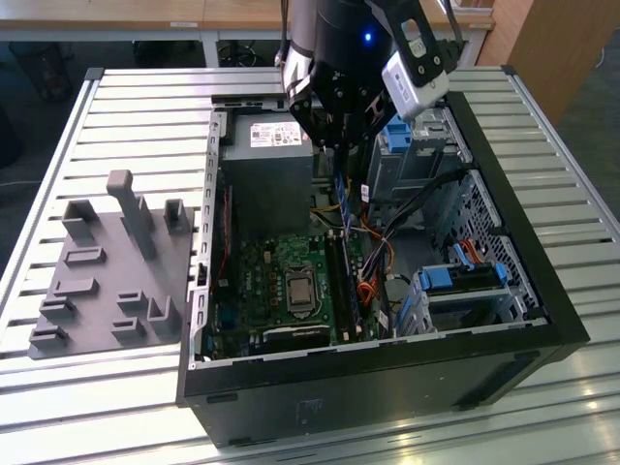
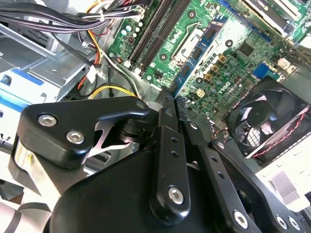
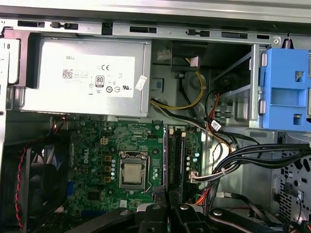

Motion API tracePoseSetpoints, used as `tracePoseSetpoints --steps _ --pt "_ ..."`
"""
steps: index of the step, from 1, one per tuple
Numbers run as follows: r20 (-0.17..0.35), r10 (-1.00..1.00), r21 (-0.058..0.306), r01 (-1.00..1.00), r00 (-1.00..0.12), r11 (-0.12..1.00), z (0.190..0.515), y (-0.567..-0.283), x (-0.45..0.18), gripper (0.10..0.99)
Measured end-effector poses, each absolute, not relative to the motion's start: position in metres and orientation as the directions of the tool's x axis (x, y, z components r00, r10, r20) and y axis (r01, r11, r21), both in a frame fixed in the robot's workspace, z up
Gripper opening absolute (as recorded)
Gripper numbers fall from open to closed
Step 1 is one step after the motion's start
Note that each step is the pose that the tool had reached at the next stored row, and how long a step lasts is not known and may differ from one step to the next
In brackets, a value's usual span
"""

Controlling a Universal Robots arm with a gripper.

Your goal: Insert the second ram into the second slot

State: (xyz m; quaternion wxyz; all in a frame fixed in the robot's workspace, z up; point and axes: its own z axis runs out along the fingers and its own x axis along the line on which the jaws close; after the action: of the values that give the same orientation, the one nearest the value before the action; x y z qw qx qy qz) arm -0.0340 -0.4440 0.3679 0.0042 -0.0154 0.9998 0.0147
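Observation:
My gripper (image 1: 339,172) hangs over the open computer case (image 1: 542,291), above the power supply's corner. It is shut on the second ram (image 1: 340,194), a thin dark-blue stick that points down toward the motherboard. In the second wrist view the ram (image 2: 197,56) runs edge-on out from between the closed fingers (image 2: 167,104). The long black memory slots (image 1: 341,276) lie side by side beside the processor socket (image 1: 298,289), below and in front of the stick and apart from it. In the first wrist view the slots (image 3: 175,155) sit just beyond the gripper (image 3: 168,209). Whether a slot holds a stick, I cannot tell.
A grey power supply (image 3: 82,77) fills the case's back corner. Blue drive-bay brackets (image 3: 284,90) and black and coloured cables (image 3: 252,155) crowd the side next to the slots. A fan (image 2: 265,119) sits at the board's far end. A grey fixture plate (image 1: 107,271) lies on the exterior view's left.

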Motion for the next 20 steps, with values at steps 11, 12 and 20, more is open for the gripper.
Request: tracePoseSetpoints --steps 11,12,20 --pt "-0.009 -0.026 0.029 -0.026 -1.0 0.999 0.3639 -0.444 -0.034 0.137" --pt "-0.009 -0.025 0.029 -0.025 -1.0 0.999 0.3636 -0.4441 -0.034 0.137" --pt "-0.009 -0.015 0.027 -0.016 -1.0 1.0 0.3611 -0.4441 -0.034 0.137"
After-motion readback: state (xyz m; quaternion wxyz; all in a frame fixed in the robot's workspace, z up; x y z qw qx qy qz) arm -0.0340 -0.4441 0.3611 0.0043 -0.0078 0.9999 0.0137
